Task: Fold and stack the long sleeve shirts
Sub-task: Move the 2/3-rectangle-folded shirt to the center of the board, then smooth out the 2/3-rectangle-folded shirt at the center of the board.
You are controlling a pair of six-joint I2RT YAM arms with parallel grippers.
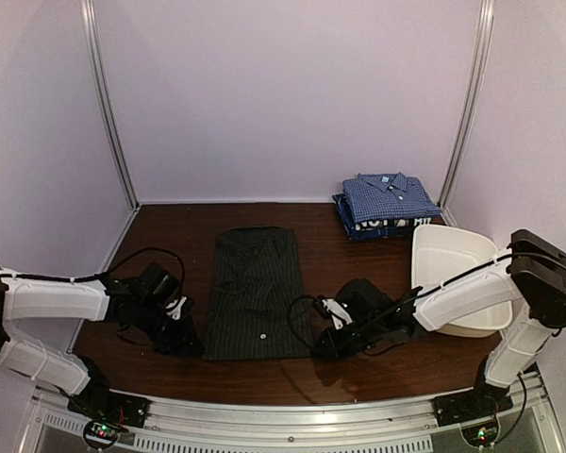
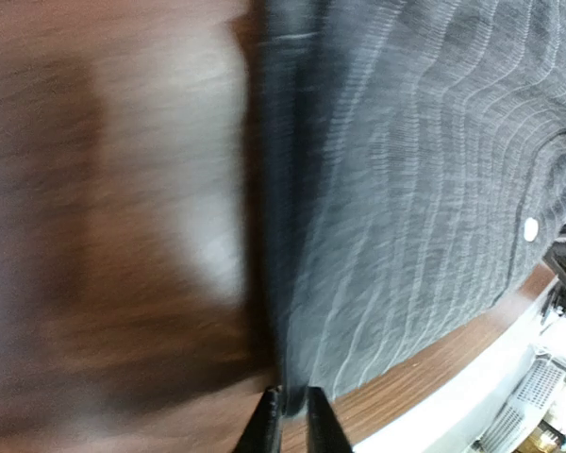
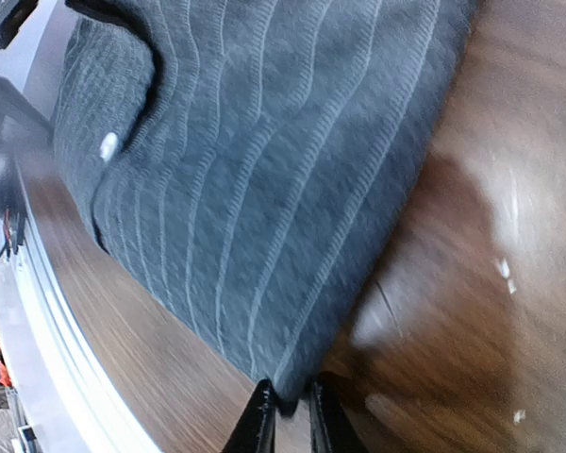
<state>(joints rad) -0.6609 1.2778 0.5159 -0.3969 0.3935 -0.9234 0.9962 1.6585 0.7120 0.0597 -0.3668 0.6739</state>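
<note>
The left gripper (image 1: 191, 343) is set low at the near left corner of the charcoal shirt (image 1: 255, 288). Its jaws are drawn narrow, and in the left wrist view the very corner of the hem is seen caught between the tips. The shirt is laid as a long narrow panel in the middle of the table (image 1: 165, 236), collar end away from the arms. No loose sleeve is to be seen. The right gripper (image 1: 323, 345) is placed likewise at the near right corner, with its jaws narrow and the corner nipped between them.

The step in hand is judged to be the fold of the hem up toward the collar. Both corners should be raised together and level. The hem should be kept taut between them and carried low, so that the far half is not dragged. Only a little cloth is held at each tip, so a slipped or missed layer is to be feared.

Further right, at the far end of the table, the blue checked shirt (image 1: 389, 196) is stacked folded upon the navy shirt (image 1: 373, 226). The white tub (image 1: 451, 264) is set just near of them, partly hidden by the right arm.

The table is of dark, glossy wood grain, on which cloth is likely to slide. It is enclosed by pale lilac walls (image 1: 283, 94), with metal posts (image 1: 111, 113) at the corners.
</note>
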